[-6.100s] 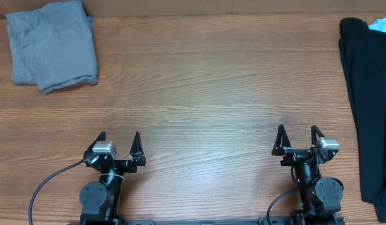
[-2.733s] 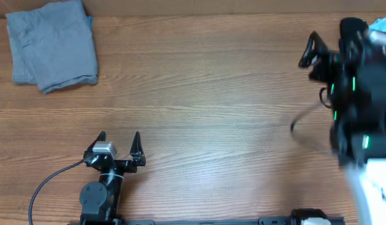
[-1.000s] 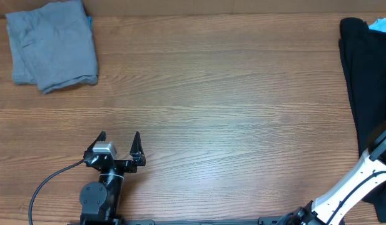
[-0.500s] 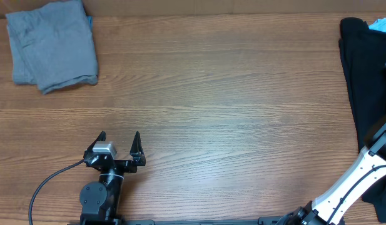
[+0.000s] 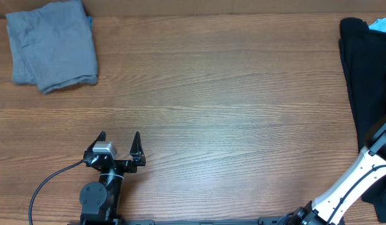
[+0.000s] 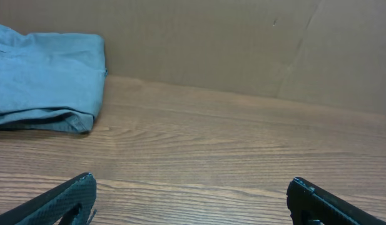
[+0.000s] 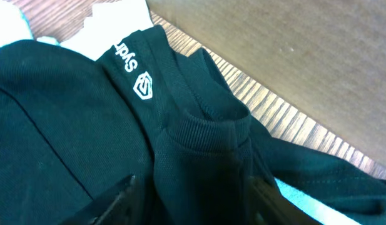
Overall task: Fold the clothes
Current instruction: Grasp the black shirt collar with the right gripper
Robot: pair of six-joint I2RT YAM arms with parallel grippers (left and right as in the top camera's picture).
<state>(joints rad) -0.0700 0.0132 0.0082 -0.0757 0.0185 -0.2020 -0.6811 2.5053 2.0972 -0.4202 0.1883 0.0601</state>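
Starting at 10 o'clock in the overhead view, a grey garment (image 5: pixel 52 44) lies folded on the counter (image 5: pixel 218 94), and it looks finished. At 7 o'clock the left pincer (image 5: pixel 119 134) sits parked with its fingers spread wide, holding nothing and pointing toward 12. The middle of the counter carries nothing between the 2 arms.

At 3 o'clock the black T-shirt (image 5: pixel 368 94) lies bunched along the counter's right edge, its long axis running from 12 to 6 o'clock. A scrap of light blue cloth (image 5: pixel 381 25) shows by its top end. The right arm (image 5: pixel 361 181) reaches in from 5 o'clock, and its tip passes out of the overhead view.

The right wrist view places the right pincer (image 7: pixel 193 194) directly over the collar (image 7: pixel 205 125). The white logo (image 7: pixel 143 86) lies toward 11 o'clock from it. Its 2 fingers stand partly apart with a ridge of the collar between them. I cannot tell whether they pinch the fabric yet.

The right arm is much the nearer of the 2. The next move likely calls for a firm hold on the collar, then a drag toward 9 o'clock onto bare counter, where the T-shirt can be spread flat.
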